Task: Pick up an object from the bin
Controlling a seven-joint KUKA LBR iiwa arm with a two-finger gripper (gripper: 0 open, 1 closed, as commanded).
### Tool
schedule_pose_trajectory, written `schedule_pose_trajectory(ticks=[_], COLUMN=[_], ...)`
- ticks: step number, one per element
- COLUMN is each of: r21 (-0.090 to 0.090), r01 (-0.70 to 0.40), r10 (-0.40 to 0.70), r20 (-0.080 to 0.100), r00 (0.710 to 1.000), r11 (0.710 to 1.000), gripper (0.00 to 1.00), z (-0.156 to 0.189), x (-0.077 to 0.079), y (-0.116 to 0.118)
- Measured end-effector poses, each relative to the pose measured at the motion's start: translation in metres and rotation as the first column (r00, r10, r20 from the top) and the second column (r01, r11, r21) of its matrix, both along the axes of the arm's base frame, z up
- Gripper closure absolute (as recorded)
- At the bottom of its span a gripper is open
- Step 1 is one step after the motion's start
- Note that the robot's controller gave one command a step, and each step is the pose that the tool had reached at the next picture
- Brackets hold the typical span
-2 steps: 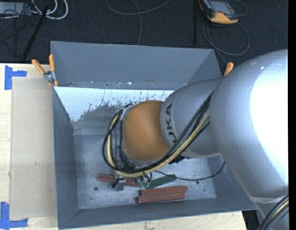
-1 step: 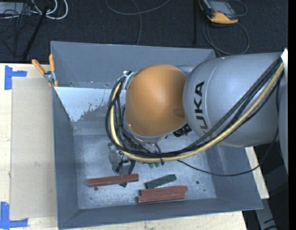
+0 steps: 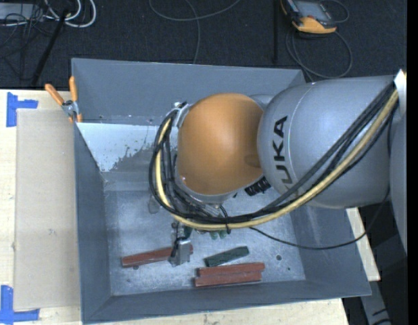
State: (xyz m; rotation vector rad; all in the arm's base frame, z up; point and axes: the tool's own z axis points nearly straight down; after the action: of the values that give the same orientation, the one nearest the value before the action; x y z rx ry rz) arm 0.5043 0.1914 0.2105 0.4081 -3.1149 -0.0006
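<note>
I observed the arm (image 3: 331, 141) reaching into the grey metal bin (image 3: 128, 215) from the right, with its orange wrist cover (image 3: 216, 144) and looped cables (image 3: 161, 175) hanging over the middle of the bin floor. The gripper (image 3: 180, 252) was down at floor level in the near part of the bin. It met the right end of a thin reddish-brown strip (image 3: 145, 258), which lay flat and ran off to the left. From this view I could not tell whether the gripper was spread or closed, nor whether it had any grip on the strip.

Just to the right of the gripper lay a small dark green flat piece (image 3: 226, 255), slightly tilted and apart from the strip. Nearer the front wall, just below that piece, I noted a longer, broader reddish-brown bar (image 3: 229, 274) lying flat. The three items were separate, not heaped.
</note>
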Motion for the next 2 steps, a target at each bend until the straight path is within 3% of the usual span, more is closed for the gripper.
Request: schedule_pose_trajectory(ticks=[1,2], r21=[-0.002,0.000], r01=[-0.144,-0.139], r10=[0.144,0.139], r20=[-0.008,-0.002], r00=[0.990,0.990], r11=[0.990,0.990], gripper=[0.00,1.00], z=[-0.1459,-0.1414], x=[0.0042,0.0062], y=[0.0143,0.0143])
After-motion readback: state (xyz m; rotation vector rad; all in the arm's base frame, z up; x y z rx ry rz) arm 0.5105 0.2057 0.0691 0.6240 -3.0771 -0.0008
